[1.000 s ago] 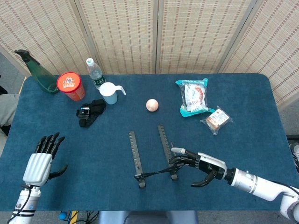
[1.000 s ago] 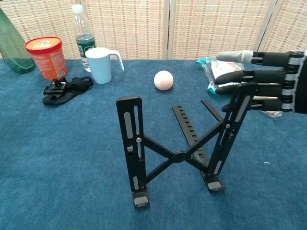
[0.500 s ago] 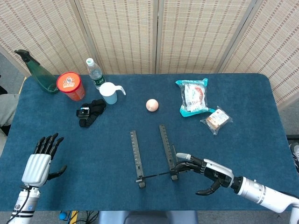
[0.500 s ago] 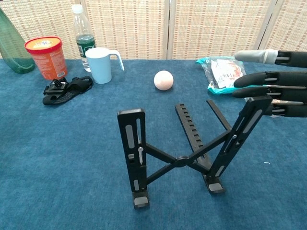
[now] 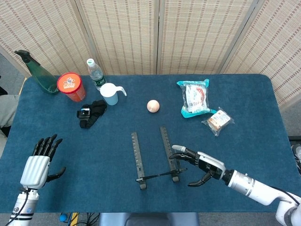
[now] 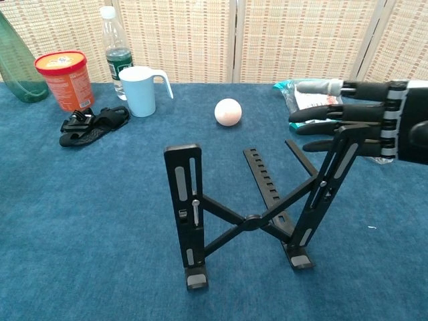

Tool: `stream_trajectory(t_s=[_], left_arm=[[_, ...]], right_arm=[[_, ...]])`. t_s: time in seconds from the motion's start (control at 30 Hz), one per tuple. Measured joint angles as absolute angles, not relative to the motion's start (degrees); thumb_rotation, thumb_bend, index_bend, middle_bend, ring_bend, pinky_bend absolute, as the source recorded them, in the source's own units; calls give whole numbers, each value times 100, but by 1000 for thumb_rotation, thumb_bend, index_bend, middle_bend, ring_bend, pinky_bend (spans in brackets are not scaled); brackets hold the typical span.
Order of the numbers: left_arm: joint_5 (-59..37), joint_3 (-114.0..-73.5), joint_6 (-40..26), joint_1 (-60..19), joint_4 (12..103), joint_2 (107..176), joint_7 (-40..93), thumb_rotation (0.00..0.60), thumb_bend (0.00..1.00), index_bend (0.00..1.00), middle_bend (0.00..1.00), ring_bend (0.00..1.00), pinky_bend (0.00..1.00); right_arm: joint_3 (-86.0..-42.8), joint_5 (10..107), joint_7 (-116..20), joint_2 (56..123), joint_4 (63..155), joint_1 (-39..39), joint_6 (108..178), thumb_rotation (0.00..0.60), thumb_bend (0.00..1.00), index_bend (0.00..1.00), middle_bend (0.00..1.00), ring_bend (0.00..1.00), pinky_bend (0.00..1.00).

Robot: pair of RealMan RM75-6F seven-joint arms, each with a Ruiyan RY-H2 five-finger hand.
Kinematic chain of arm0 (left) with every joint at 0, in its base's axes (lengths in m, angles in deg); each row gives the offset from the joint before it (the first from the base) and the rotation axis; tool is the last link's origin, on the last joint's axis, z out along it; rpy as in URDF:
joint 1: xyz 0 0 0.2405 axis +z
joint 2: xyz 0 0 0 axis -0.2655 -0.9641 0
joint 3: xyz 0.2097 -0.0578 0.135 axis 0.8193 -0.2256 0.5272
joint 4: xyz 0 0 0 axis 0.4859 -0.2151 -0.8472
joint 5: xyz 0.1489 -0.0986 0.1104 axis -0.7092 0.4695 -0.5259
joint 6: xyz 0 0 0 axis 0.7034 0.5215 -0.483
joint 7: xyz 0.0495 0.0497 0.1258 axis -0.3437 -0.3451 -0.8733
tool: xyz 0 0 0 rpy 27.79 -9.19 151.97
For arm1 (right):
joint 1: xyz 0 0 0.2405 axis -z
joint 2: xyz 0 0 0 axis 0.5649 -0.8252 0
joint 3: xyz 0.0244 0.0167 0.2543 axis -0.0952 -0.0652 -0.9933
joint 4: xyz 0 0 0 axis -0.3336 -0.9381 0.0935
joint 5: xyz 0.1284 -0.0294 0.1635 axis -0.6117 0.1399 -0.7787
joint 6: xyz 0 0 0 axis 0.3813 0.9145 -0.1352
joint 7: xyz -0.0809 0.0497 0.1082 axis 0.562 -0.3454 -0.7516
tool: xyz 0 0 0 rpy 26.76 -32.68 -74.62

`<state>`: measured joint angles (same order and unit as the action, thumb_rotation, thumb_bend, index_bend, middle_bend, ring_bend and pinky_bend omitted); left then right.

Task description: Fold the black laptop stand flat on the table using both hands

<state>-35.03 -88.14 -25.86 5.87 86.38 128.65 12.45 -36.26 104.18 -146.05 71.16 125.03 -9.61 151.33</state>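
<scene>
We note the right hand point(image 6: 364, 127), fingers spread, has returned to the laptop stand point(image 6: 251, 217)'s right upright; the left hand point(image 5: 36, 165) remains spread, well apart. Folding not yet begun.

No words I can read

The red tub point(image 5: 71, 86) has a picture on its lid, the bottle point(image 6: 116, 51) has a green label, and the snack bags point(image 5: 194, 98) have print, but all of it is too small for me to read.

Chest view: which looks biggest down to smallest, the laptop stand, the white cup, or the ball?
1. Stand, though it sits nearest the camera.
2. Cup.
3. Ball.
</scene>
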Motion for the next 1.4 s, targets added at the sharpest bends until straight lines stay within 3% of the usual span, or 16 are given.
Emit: stream_trajectory(t_s=[0.27,0.93,1.4], left_arm=[[-3489,-8807,-2590,603,8649,12854,1223,600,187,88,11,0,0],[-3480,-8809,-2546,590,8633,12877,1217,600,187,88,11,0,0],[-3472,-8816,-2526,578,8641,12876,1201,600,187,88,11,0,0]], right_arm=[[-3764,10314,-14640,7493,12263,-1169,14773,600,0,11,180,60,1],[-3380,10376,-15258,7863,11984,-1189,14661,600,0,0,179,60,1],[-3148,10391,-15640,7996,11813,-1168,14712,600,12,0,179,60,105]])
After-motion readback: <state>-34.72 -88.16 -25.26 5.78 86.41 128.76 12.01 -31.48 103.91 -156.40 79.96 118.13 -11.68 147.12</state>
